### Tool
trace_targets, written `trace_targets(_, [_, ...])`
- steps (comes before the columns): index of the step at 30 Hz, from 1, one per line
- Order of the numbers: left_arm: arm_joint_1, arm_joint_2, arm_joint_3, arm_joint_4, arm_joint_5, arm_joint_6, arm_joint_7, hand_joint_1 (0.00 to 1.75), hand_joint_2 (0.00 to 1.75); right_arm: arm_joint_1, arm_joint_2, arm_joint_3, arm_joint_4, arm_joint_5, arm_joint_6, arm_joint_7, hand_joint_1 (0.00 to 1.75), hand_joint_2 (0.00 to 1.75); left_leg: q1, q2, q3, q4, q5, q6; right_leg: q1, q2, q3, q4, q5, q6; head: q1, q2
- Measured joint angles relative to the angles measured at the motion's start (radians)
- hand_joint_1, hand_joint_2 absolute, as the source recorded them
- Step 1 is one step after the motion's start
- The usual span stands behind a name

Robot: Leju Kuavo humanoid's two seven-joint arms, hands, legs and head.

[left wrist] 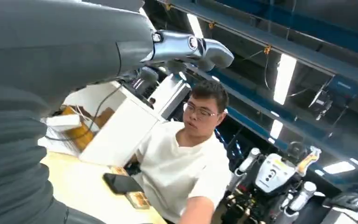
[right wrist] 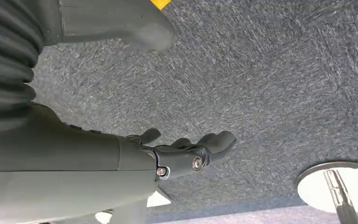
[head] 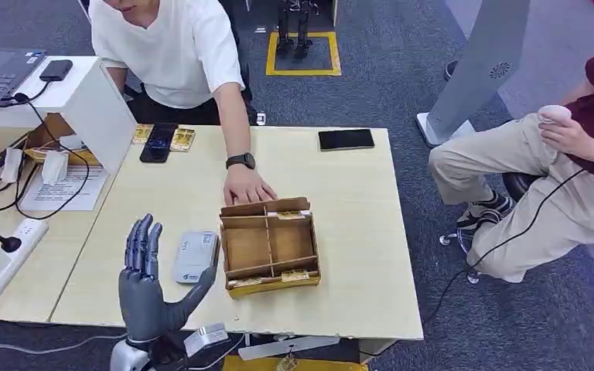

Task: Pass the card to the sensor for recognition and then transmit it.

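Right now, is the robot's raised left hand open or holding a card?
Open: the grey left hand stands upright, fingers spread, nothing in it.

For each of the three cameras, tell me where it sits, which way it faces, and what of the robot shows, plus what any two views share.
Head view: high on the robot, facing forward and down at the table, wooden tray and grey sensor; the raised left hand shows, fingers apart.
Left wrist view: behind the left hand, facing up and across at the person in white and ceiling lights.
Right wrist view: behind the right hand, facing down at grey carpet; fingers extended, holding nothing.
Shared: head and left wrist views both show the person in white and the black phone.
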Motion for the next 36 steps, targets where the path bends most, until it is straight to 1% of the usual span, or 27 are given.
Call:
trace_targets(2, [0.002,-0.001,0.009,-0.006,-0.018,0.000,0.015,0.00,1.75,0.000,0.000,-0.002,0.000,-0.001,0.000,0.000,0.00,1.75,0.000,0.000,0.000,0.000,0.000,0.000,0.000,0.000,0.000,0.000,0.000,0.000,0.000,0.000])
trace_targets(7, [0.006,-0.005,0.030,-0.013,-0.027,0.000,0.016,0.00,1.75,-0.002,0.000,-0.005,0.000,-0.001,0.000,0.000,0.00,1.75,-0.001,0.000,0.000,0.000,0.000,0.000,-0.001,0.000,0.000,0.000,0.000,0.000,0.000,0.000])
trace_targets(15, [0.008,-0.005,0.037,-0.013,-0.034,0.000,0.015,0.00,1.75,-0.002,0.000,-0.005,0.000,-0.001,0.000,0.000,0.00,1.75,-0.001,0.000,0.000,0.000,0.000,0.000,-0.001,0.000,0.000,0.000,0.000,0.000,0.000,0.000])
trace_targets(16, [0.008,-0.006,0.038,-0.013,-0.047,0.000,0.016,0.00,1.75,-0.002,0.000,-0.006,0.000,-0.002,0.000,0.000,0.00,1.75,-0.001,0.000,0.000,0.000,0.000,0.000,-0.001,0.000,0.000,0.000,0.000,0.000,0.000,0.000])
trace_targets(18, [0.008,-0.006,0.038,-0.013,-0.110,0.000,0.023,0.00,1.75,-0.003,0.000,-0.005,0.000,-0.004,0.000,0.000,0.00,1.75,-0.001,0.000,0.000,0.000,0.000,0.000,-0.001,0.000,0.000,0.000,0.000,0.000,0.000,0.000])
trace_targets(19, [0.008,-0.006,0.038,-0.012,-0.148,0.000,0.019,0.00,1.75,-0.003,0.000,-0.005,0.001,-0.006,0.000,-0.001,0.00,1.75,-0.001,0.000,0.000,0.000,0.000,0.000,-0.001,0.000,0.000,0.000,0.000,0.000,0.000,0.000])
trace_targets(22, [0.008,-0.006,0.038,-0.008,-0.143,0.000,-0.032,0.00,1.75,-0.004,0.000,-0.005,0.002,-0.008,0.000,-0.005,0.00,1.75,-0.001,0.000,0.000,0.000,0.000,0.000,-0.001,0.000,0.000,0.000,0.000,0.000,0.000,0.000])
trace_targets(25, [0.008,-0.006,0.037,-0.007,-0.075,0.000,-0.049,0.00,1.75,-0.004,0.000,-0.006,0.003,-0.009,0.000,-0.011,0.00,1.75,-0.001,0.000,0.000,0.000,0.000,0.000,-0.001,0.000,0.000,0.000,0.000,0.000,0.000,0.000])
trace_targets(27, [0.006,-0.003,0.024,-0.003,0.024,0.000,-0.050,0.00,1.75,-0.004,0.000,-0.006,0.003,-0.013,0.000,-0.012,0.00,1.75,-0.001,0.000,0.000,0.000,0.000,0.000,-0.001,0.000,0.000,0.000,0.000,0.000,0.000,0.000])
trace_targets(28, [0.003,-0.001,0.011,-0.001,0.092,0.000,-0.050,0.00,1.75,-0.004,0.000,-0.006,0.003,-0.015,0.000,-0.011,0.00,1.75,-0.001,0.000,0.000,0.000,0.000,0.000,-0.001,0.000,0.000,0.000,0.000,0.000,0.000,0.000])
trace_targets(29, [0.000,0.004,-0.009,0.000,0.174,0.000,-0.050,0.00,1.75,-0.004,0.000,-0.006,0.003,-0.016,0.000,-0.011,0.00,1.75,-0.001,0.000,0.000,0.000,0.000,0.000,-0.001,0.000,0.000,0.000,0.000,0.000,0.000,0.000])
trace_targets(31, [-0.004,0.013,-0.052,0.000,0.301,-0.001,-0.050,0.00,1.75,-0.005,0.000,-0.010,-0.001,-0.018,0.000,-0.012,0.00,1.75,-0.001,0.000,0.000,0.000,0.000,0.000,-0.001,0.000,0.000,0.000,0.000,0.000,0.000,0.000])
trace_targets(34, [-0.005,0.033,-0.127,0.002,0.419,-0.001,-0.049,0.00,1.75,-0.005,0.000,-0.019,-0.007,-0.018,0.000,-0.013,0.00,1.75,-0.001,0.000,0.000,0.000,0.000,0.000,-0.001,0.000,0.000,0.000,0.000,0.000,0.000,0.000])
trace_targets(36, [-0.012,0.060,-0.177,0.002,0.483,-0.004,-0.028,0.00,1.75,-0.005,0.001,-0.026,-0.012,-0.019,0.000,-0.015,0.00,1.75,-0.001,0.000,0.000,0.000,0.000,0.000,-0.001,0.000,0.000,0.000,0.000,0.000,0.000,0.000])
